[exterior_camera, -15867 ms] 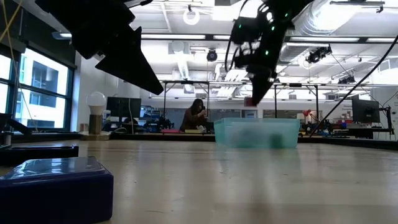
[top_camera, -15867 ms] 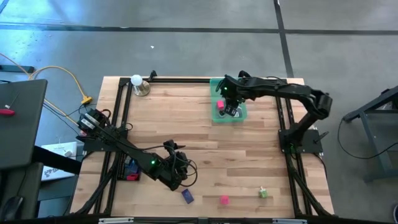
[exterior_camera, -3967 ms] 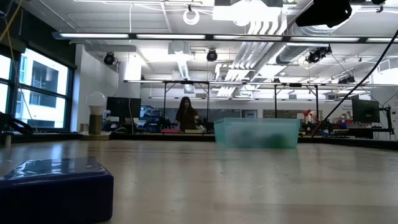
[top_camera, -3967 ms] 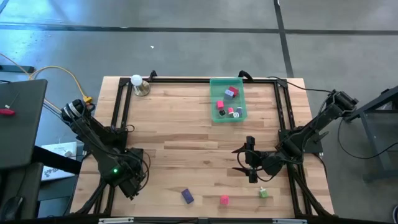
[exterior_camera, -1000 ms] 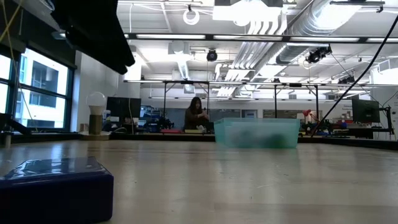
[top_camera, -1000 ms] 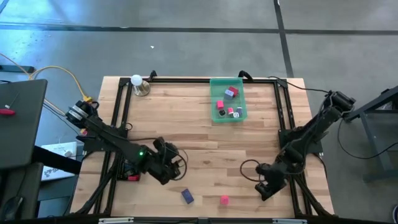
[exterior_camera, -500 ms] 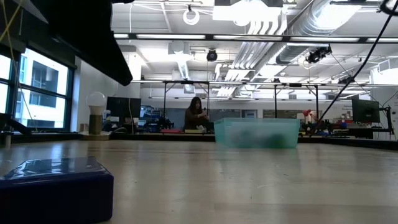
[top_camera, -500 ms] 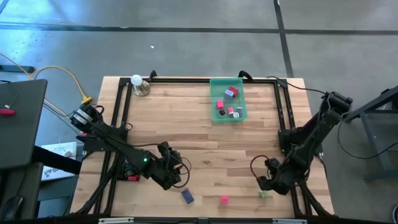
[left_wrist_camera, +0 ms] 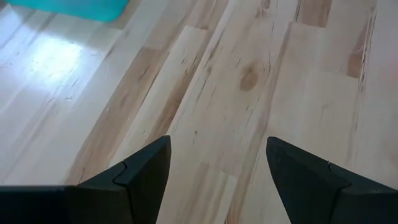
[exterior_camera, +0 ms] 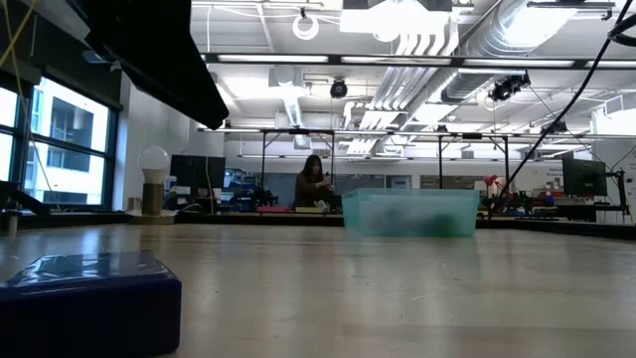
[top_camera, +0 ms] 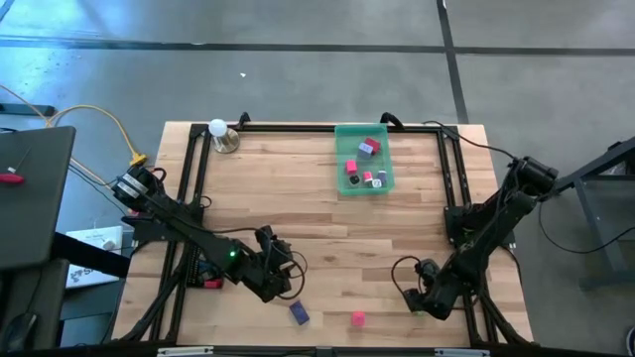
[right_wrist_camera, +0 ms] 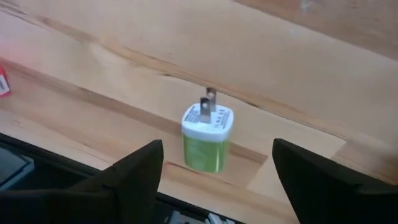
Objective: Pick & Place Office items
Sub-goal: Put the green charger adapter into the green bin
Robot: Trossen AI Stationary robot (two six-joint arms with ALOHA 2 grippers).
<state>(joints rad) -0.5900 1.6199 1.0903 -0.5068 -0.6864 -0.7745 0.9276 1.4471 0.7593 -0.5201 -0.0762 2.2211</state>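
While the left gripper [top_camera: 281,288] is held partly open and empty just beside the purple block [top_camera: 299,313], the green plug [right_wrist_camera: 208,137] is framed between the right gripper's [top_camera: 417,300] spread fingers, ungrasped; a descent and closure seem required next.

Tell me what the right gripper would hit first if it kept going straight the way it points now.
Most likely the small green plug adapter with a white top and two metal prongs. It stands on the wooden table, centred ahead of the open right gripper. Depth is unclear, but nothing shows between them.
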